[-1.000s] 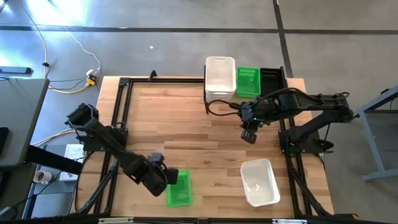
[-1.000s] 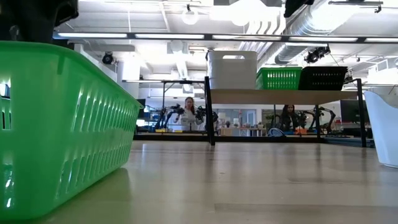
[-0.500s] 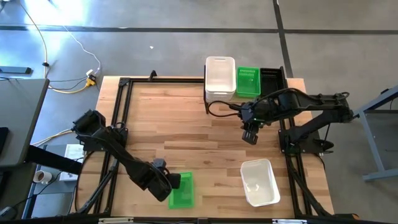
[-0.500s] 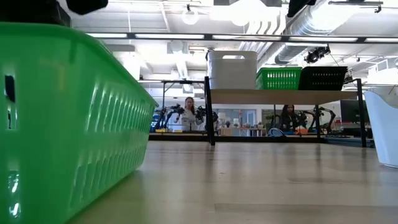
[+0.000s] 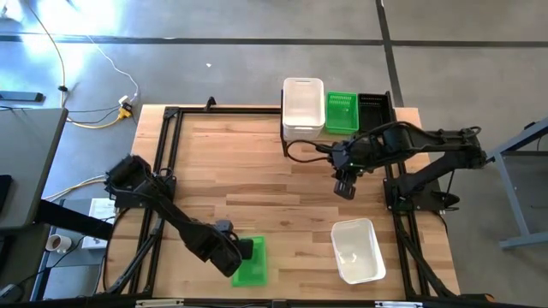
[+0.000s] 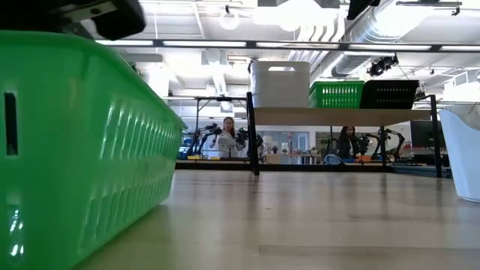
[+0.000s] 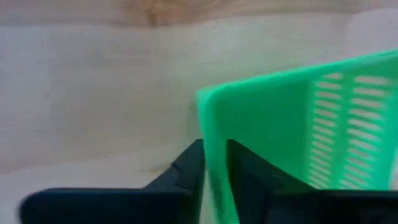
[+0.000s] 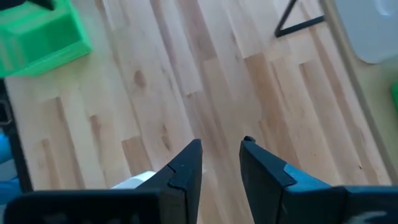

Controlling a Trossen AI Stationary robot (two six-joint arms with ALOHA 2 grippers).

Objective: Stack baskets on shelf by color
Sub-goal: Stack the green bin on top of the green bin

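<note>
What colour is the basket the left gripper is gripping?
Bright green, clearest in the left wrist view.

The worktop (image 5: 257,171) is pale wood in jointed planks, smooth with a soft sheen, framed by matt black metal rails. The green basket (image 6: 67,150) at its near edge is glossy slotted plastic, and the white basket (image 5: 357,251) is smooth solid plastic. The shelf (image 6: 337,116) is a light wood plank on thin black metal legs.

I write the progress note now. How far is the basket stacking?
Done: white, green and black baskets sit on the shelf. In hand: left claw straddles the loose green basket's wall. Left: that one and the white basket on the table.
</note>
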